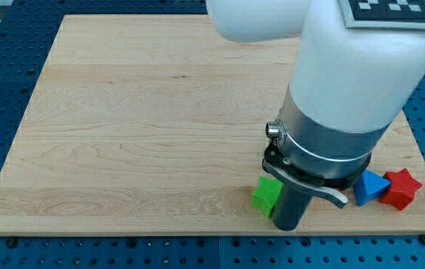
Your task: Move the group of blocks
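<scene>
Camera view: tip in view; green block point(267, 196), blue block point(370, 187), red block point(401, 189)

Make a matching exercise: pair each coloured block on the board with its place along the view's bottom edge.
Things:
1. green block
2. blue block
3. red block

Places:
A. nearest the view's right edge
B. just left of the dark rod
C. between the rod and another block

Pairs: 1-B, 2-C, 3-A. My tip is in view: it is the lower end of the dark rod, just right of the green block.
</scene>
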Motion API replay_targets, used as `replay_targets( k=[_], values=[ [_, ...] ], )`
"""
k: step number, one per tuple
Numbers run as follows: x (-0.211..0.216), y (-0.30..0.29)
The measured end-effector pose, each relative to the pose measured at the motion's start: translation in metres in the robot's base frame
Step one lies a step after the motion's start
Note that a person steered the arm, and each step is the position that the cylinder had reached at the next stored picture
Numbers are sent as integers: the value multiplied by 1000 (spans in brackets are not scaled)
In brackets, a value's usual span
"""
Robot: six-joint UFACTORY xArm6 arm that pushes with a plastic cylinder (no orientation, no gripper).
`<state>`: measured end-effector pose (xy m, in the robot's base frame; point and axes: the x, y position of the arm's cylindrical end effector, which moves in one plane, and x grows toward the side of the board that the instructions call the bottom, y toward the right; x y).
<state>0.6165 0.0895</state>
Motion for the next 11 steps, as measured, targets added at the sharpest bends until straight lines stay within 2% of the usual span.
replay_targets(
  k=[1,2,3,5,8,11],
  values=[
    [0,60],
    [-1,88],
    [-11,83],
    [-36,36],
    [-63,50],
    [-106,22]
  ],
)
